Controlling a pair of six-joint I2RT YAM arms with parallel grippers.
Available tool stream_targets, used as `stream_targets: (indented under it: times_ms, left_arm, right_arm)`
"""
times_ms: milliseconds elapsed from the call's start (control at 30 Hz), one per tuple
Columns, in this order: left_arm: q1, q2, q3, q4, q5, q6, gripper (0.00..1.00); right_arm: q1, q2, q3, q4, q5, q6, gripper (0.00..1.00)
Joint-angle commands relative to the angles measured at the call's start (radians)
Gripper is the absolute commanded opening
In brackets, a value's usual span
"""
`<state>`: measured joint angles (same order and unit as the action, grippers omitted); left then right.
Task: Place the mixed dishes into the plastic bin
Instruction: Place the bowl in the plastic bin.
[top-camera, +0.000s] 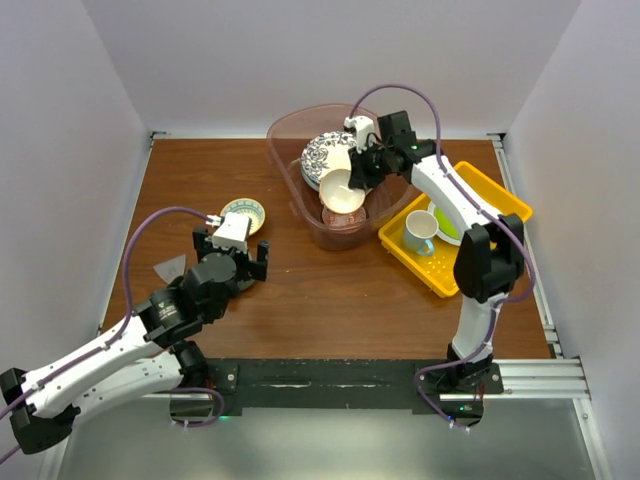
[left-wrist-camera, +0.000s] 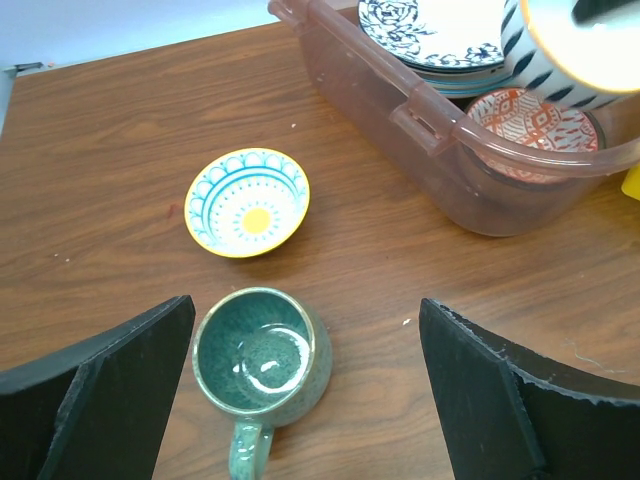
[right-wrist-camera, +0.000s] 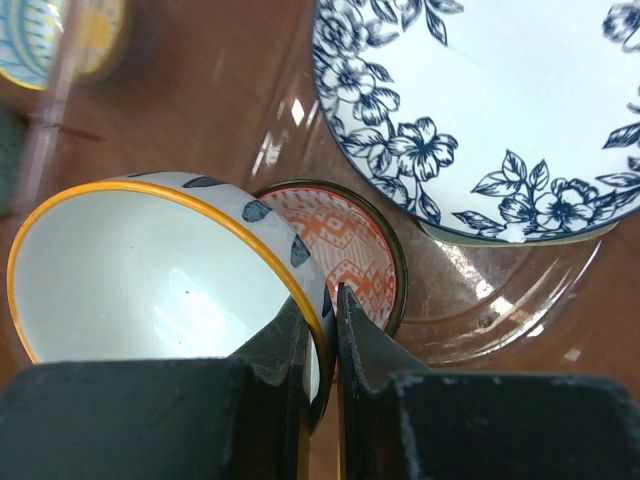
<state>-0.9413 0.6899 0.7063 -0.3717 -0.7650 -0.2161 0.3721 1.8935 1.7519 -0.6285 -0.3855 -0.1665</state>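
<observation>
Right tool (top-camera: 360, 170): clamped on the rim of a white bowl (top-camera: 340, 187), one finger inside the rim and one outside, as the right wrist view shows. The bowl has an orange rim and dark blue spots. It is tilted and held within the outline of the plastic bin (top-camera: 300, 140), over the bin's near end.

Plastic bin: at the far edge of the desk (top-camera: 330, 290), about midway along it. Inside it:
- red bowl (top-camera: 343, 215), patterned, at the near end, directly below the held bowl; cannot tell whether the two touch
- blue floral plate (top-camera: 325, 152), at the far end on top of a stack; the plates under it are mostly hidden

Left tool (top-camera: 232, 258): fingers wide apart, gripping nothing, left of the desk's middle. In the left wrist view the teal mug (left-wrist-camera: 262, 358) stands upright on the desk between the fingers, touching neither, with its handle toward the camera.

Small blue-and-yellow bowl (top-camera: 243, 213): upright on the desk just beyond the mug, outside the bin and to its left.

Yellow tray (top-camera: 500, 200): toward the right edge, just beside the bin. It holds a white mug (top-camera: 420, 232) and a lime-green plate (top-camera: 447, 225).
</observation>
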Motion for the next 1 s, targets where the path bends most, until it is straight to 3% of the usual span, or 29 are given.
stream_targets:
  times_ms: [0, 467, 967]
  left_arm:
    - [0.006, -0.016, -0.005, 0.002, -0.056, 0.006, 1.0]
    - [0.006, -0.033, -0.007, -0.004, -0.065, 0.004, 1.0]
    - [0.006, -0.039, -0.007, -0.006, -0.065, 0.001, 1.0]
  right_arm:
    - [-0.004, 0.05, 0.067, -0.002, 0.051, -0.013, 0.0]
    - [-0.002, 0.167, 0.08, -0.031, 0.125, -0.057, 0.07]
    - [-0.001, 0.138, 0.038, -0.045, 0.126, -0.088, 0.4]
